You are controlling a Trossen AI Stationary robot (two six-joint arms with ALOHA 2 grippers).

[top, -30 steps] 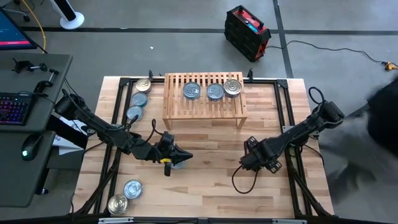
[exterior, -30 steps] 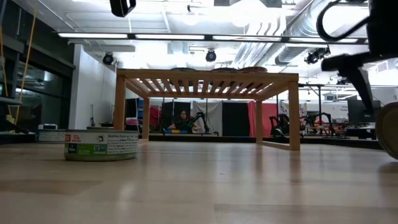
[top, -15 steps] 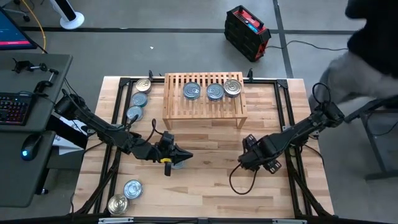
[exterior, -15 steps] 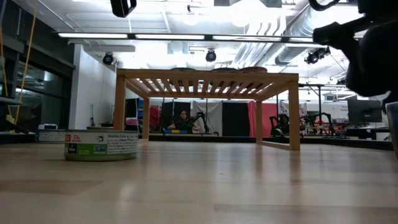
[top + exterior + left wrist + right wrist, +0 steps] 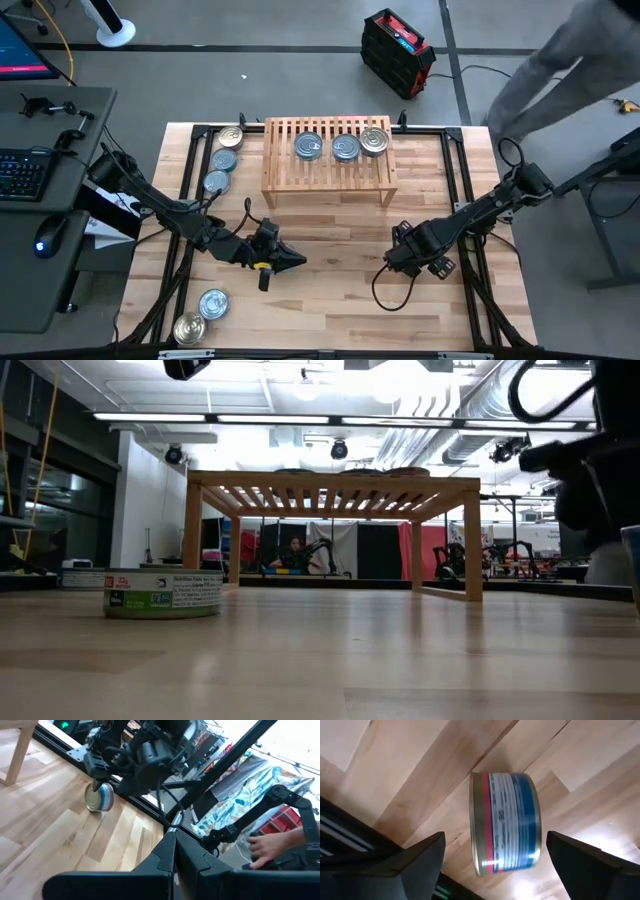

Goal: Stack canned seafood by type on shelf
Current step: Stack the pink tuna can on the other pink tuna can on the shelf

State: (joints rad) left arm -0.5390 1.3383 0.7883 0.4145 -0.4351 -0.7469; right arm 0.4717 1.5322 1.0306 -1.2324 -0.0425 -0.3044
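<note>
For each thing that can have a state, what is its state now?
Light-wood slatted shelf: carries three round metal tins in one row, not stacked.
Blue-labelled tin: on its edge on the table, between the open right tool, not gripped.
Left tool: shut, empty.
Five tins on the table's left side: lying flat.

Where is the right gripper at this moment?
In the high view the right gripper sits low over the table's right half, in front of the shelf; its wrist view shows its open fingers flanking a blue-labelled tin.
</note>
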